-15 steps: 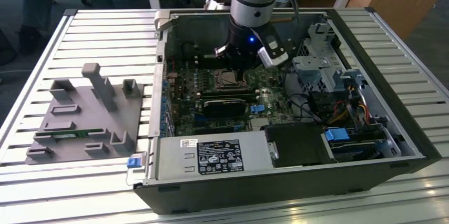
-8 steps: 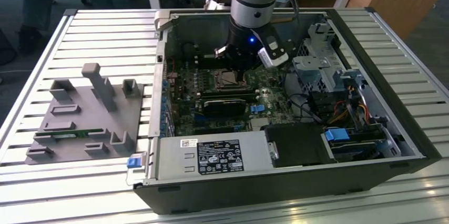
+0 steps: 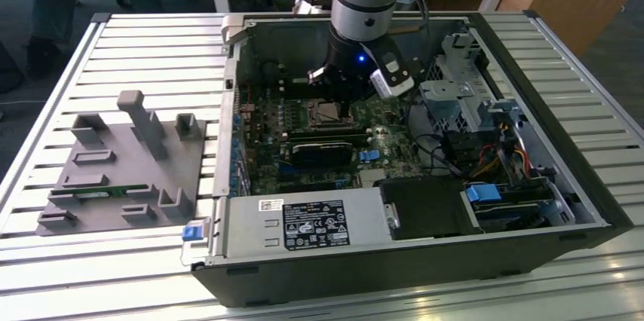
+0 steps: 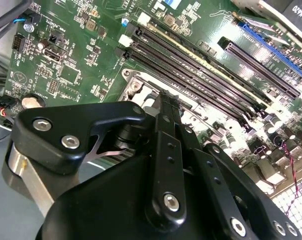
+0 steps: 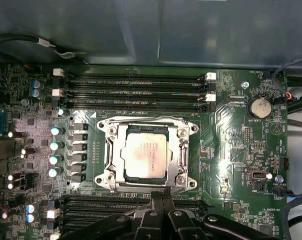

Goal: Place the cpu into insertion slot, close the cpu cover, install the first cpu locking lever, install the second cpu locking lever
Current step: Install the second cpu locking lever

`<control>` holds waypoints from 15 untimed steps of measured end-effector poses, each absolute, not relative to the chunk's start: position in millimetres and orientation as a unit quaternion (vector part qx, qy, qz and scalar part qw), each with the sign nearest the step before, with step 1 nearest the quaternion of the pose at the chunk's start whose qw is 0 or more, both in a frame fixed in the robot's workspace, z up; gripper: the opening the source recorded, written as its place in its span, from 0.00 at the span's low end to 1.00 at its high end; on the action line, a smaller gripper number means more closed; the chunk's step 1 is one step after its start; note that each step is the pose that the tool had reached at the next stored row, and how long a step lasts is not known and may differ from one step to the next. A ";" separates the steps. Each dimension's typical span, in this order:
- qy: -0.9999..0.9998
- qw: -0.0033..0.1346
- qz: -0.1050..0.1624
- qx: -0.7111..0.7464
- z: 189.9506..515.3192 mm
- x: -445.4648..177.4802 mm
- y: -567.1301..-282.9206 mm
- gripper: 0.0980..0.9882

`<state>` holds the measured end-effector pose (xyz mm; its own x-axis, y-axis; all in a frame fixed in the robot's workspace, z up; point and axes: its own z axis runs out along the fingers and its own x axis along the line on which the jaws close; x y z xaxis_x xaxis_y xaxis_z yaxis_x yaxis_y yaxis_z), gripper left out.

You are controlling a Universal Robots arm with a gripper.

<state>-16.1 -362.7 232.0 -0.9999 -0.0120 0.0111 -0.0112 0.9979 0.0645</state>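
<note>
CPU (image 5: 145, 156) seated flat in the insertion slot (image 5: 107, 156), silver top facing up, with the cpu cover (image 5: 176, 156) framing it.

In the first wrist view the chip lies square to the socket, its edges parallel to the 4 long black memory slots (image 5: 133, 90) just beside the socket on one side; another bank of memory slots (image 5: 96, 205) runs just beside the opposite side, leaving narrow strips of green motherboard (image 5: 230, 150) around the silvery rim. 1 chip, 1 socket, 1 cover show. The gripper (image 5: 163, 197) hangs at the socket's edge nearest that second bank, its black fingers (image 4: 168, 107) drawn together to a narrow tip, gripping nothing visible. In the exterior view the arm (image 3: 364, 4) reaches down inside the open computer case (image 3: 403, 261), hemmed by the case walls and a drive cage (image 3: 458, 102).
</note>
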 end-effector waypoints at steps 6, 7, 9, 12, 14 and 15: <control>-0.999 0.006 -0.032 0.006 231.9 -16.1 -364.9 0.01; -0.999 0.006 -0.032 0.006 231.7 -16.1 -365.2 0.01; -0.999 0.006 -0.032 0.006 231.1 -16.7 -365.5 0.01; -0.999 0.007 -0.032 0.006 230.4 -20.8 -365.7 0.01; -0.999 0.007 -0.032 0.006 230.0 -24.1 -366.6 0.01; -0.999 0.007 -0.033 0.006 229.8 -26.6 -366.7 0.01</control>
<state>-26.6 -366.7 229.8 -0.9998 -0.0119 0.0132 -0.0110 0.9978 0.0651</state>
